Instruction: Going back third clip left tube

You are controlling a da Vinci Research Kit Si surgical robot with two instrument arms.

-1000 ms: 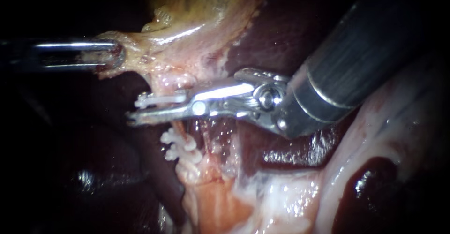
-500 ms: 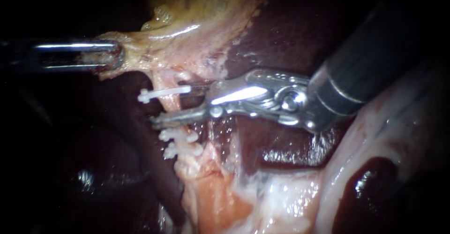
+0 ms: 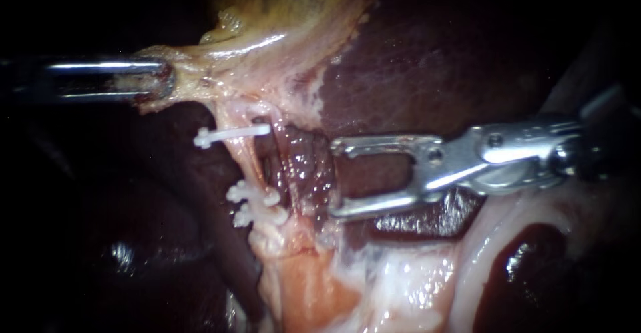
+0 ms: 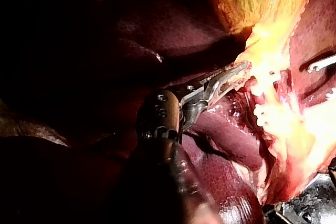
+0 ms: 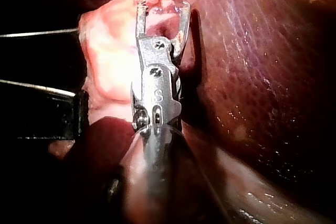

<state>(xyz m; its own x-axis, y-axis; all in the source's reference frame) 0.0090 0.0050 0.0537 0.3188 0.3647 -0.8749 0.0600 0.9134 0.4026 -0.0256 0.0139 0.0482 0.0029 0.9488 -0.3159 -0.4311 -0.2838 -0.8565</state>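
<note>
Three white clips cross the pale tube (image 3: 244,163) that runs down from the gallbladder (image 3: 287,13): the top clip (image 3: 230,133) lies on its own, level across the tube, and the lower pair (image 3: 254,203) sits close together further down. The top clip reads as the third one of the task, and it looks closed around the tube, with nothing holding it. The right instrument (image 3: 334,178) comes in from the right with its jaws wide apart and empty. Their tips point at the tube but stand just beside it, over the dark red strip of tissue between the tube and the liver (image 3: 414,59), touching no clip. In the right wrist view the same jaws (image 5: 163,6) gape ahead of the shaft, with pink tissue showing through the gap. The clipped tube lies straight ahead of those tips, its long axis across the line of the shaft, so backing away should mean sliding along the shaft, away from the tube, with no sideways sweep that could catch a clip end. The left instrument (image 3: 157,79) is clamped on a pale flap at the gallbladder's lower edge and holds the tube stretched
</note>
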